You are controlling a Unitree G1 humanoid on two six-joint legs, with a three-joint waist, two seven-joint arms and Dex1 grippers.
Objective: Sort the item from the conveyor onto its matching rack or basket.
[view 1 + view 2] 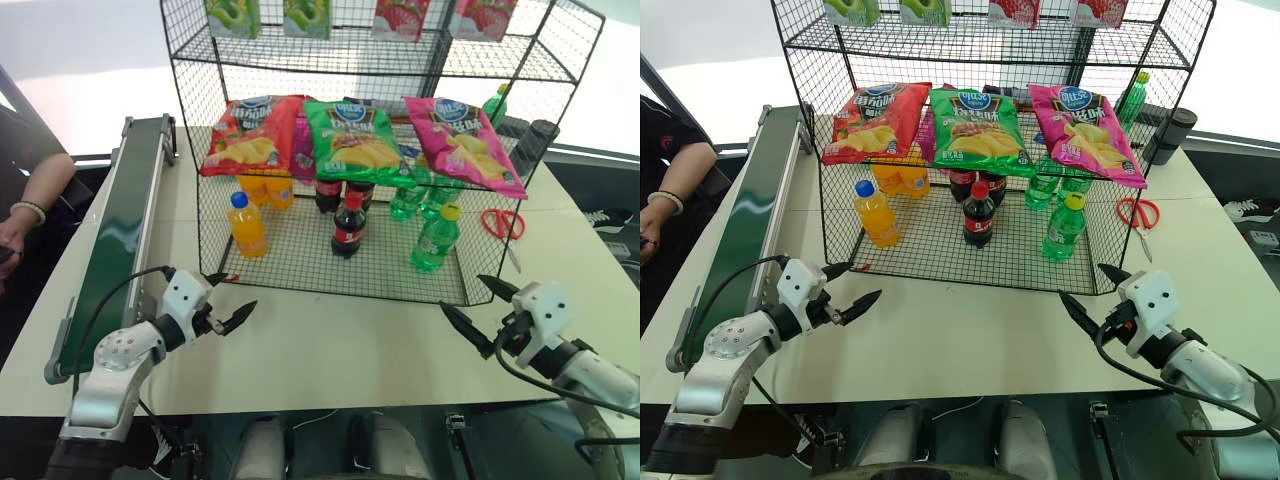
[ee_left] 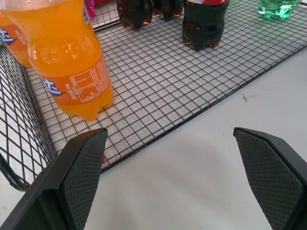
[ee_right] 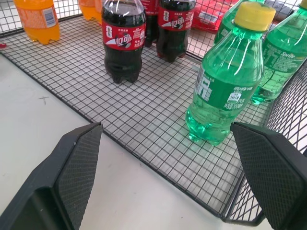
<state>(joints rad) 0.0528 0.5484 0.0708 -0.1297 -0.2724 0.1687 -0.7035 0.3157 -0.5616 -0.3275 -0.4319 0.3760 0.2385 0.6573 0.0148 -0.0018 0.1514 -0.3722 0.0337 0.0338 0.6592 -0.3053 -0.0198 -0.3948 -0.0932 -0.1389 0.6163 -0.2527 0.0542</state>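
Chip bags (image 1: 350, 135) are overhanging the rack (image 1: 300, 265) holding the green bottle (image 1: 435, 240). Scissors (image 1: 502, 222) are lying on the white table (image 1: 340, 345). Both left gripper (image 1: 228, 300) and right gripper (image 1: 478, 312) are hovering, fingers apart, empty.

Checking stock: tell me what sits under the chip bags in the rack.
Under the chip bags, on the rack floor: orange bottles, cola bottles, green bottles. The bags cover the rear bottles' tops, so the count stays uncertain.

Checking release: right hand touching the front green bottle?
Apart. Right wrist view: green bottle stands on the rack, open right hand short of it.
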